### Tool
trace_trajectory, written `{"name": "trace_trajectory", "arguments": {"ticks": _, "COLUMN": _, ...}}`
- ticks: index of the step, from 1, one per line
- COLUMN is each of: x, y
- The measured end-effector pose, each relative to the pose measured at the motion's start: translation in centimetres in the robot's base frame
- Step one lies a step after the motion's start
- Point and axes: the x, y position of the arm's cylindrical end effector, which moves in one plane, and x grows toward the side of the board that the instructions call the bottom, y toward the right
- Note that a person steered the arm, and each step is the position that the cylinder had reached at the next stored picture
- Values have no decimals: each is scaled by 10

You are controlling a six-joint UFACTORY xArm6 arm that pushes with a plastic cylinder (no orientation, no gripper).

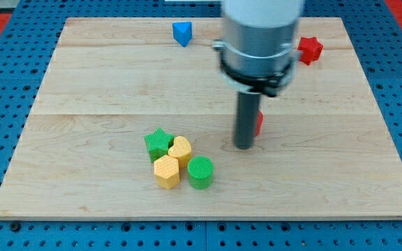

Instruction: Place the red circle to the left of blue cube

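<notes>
Camera view: wooden board [82, 84] on a blue pegboard bench [5, 139], arm's grey housing coming down from the view's top, dark rod below it. No gripper on this rig, nothing to open or close; the rod holds nothing. The tip [243, 147] sits on the board just right of centre.

The red circle [258, 123] is mostly hidden behind the rod, only a red sliver showing at the rod's right edge, touching or nearly so; can't confirm the shape. A blue triangle [181, 33] is near the top edge, up and left of it, well apart; the blue cube is out of sight, probably behind the arm's housing.

Step in hand, as I judge it: get behind the red piece and push. The goal spot lies up and left, so the tip probably needs to contact the piece's lower-right side; now it looks to be on the left. Loop around, push through the centre so it doesn't roll off, and aim left of the blue cube without nudging it.

Others: a red star [310, 49] top right; a cluster at lower centre of green star [159, 143], yellow heart [181, 150], yellow hexagon [166, 171], green cylinder [201, 172], all touching. Blocks look ridged, like printed plastic; board is pale, smooth, planked wood.
</notes>
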Motion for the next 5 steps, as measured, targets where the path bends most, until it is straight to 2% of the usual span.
{"name": "trace_trajectory", "arguments": {"ticks": 1, "x": -6, "y": 38}}
{"name": "trace_trajectory", "arguments": {"ticks": 2, "x": -47, "y": -53}}
{"name": "trace_trajectory", "arguments": {"ticks": 3, "x": -76, "y": -106}}
{"name": "trace_trajectory", "arguments": {"ticks": 4, "x": -91, "y": -135}}
{"name": "trace_trajectory", "arguments": {"ticks": 5, "x": -126, "y": -164}}
